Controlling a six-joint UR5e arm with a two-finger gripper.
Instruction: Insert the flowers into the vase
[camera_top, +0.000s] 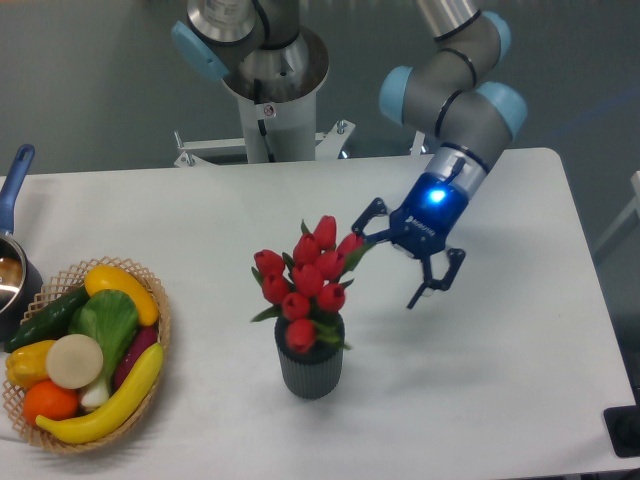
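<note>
Red tulip bunch w/ green stems (305, 280) standing in ribbed dark grey cylinder vase (310, 366) on white bench (500, 380). Gripper (393, 263) released, jaws spread, just right of blooms.

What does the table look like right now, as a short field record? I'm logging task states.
flowers: red tulips standing in the vase, leaning slightly
vase: dark ribbed cylinder, upright on the white table
gripper: open, right of the tulips, holding nothing
basket: wicker, left side, filled with produce
pot: blue-handled, at the left edge, partly out of view
</note>
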